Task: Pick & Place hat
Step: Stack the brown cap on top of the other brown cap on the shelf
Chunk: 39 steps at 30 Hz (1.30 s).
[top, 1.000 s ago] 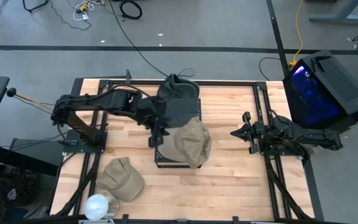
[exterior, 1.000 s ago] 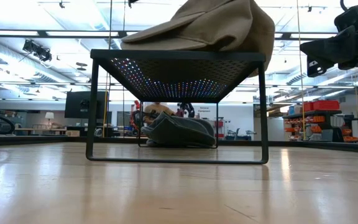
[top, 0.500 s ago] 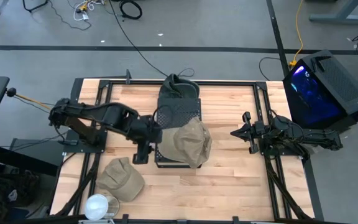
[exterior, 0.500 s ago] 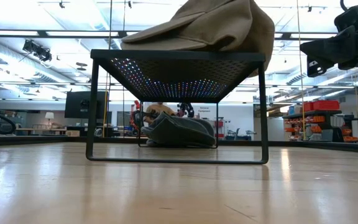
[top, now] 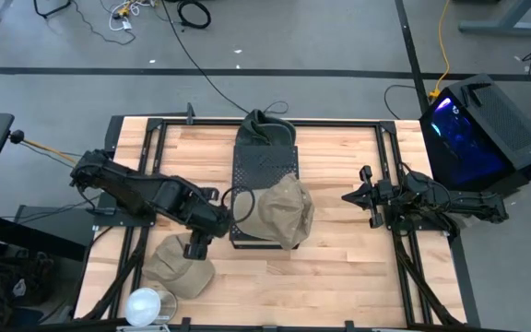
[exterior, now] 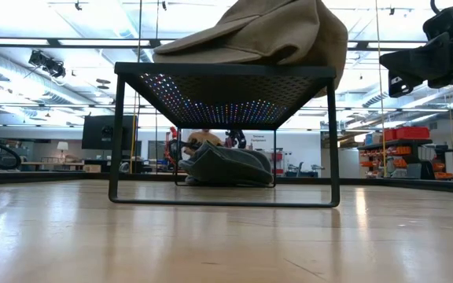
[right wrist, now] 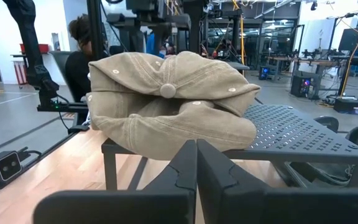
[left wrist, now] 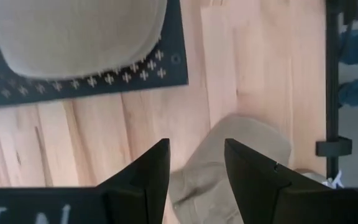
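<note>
Open left gripper (top: 194, 249) hovers over table-edge hat (top: 179, 265).

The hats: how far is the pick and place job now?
Done: one tan cloth cap lies on the black perforated metal rack. In hand: the open left gripper hovers over the second tan cap on the wooden table. Left: grasping and placing it. The shut right gripper waits.

- I can read "hp" on the black computer and "Equipment" on a background sign.
- On my left wrist mount (left wrist: 36, 211) I see white marks, cut off at the edge, too partial to read.
</note>
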Tool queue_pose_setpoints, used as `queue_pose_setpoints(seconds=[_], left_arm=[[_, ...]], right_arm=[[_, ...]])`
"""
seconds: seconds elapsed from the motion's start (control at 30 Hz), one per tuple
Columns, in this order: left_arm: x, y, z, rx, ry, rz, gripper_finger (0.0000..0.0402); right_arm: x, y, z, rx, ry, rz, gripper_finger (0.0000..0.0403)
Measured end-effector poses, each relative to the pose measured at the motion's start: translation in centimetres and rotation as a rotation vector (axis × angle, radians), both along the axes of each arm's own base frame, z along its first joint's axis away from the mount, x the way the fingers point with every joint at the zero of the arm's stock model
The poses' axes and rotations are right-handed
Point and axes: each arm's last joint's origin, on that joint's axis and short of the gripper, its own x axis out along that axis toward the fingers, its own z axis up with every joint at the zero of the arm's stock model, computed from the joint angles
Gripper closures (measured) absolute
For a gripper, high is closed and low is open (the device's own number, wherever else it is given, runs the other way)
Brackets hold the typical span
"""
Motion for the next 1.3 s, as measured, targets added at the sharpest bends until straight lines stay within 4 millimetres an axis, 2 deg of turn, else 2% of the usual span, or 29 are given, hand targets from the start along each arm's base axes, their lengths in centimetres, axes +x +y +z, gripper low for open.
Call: queue_pose_setpoints(seconds=[0.3,0.57,1.0,1.3], left_arm=[[-0.2,-0.7,-1.5,0.021,0.032,-0.051,0.0243],[-0.5,-2.1,-3.8,0.015,0.054,-0.046,0.0244],[-1.9,-3.4,-7.1,0.033,0.162,-0.035,0.0243],[-3.2,-3.8,-9.4,-0.013,0.133,-0.007,0.0243]], right_arm=[[0.0,0.0,0.0,0.000,0.000,0.000,0.0396],[0.0,0.0,0.0,0.000,0.000,0.000,0.0396],[0.0,0.0,0.0,0.000,0.000,0.000,0.0396],[0.0,0.0,0.0,0.000,0.000,0.000,0.0396]])
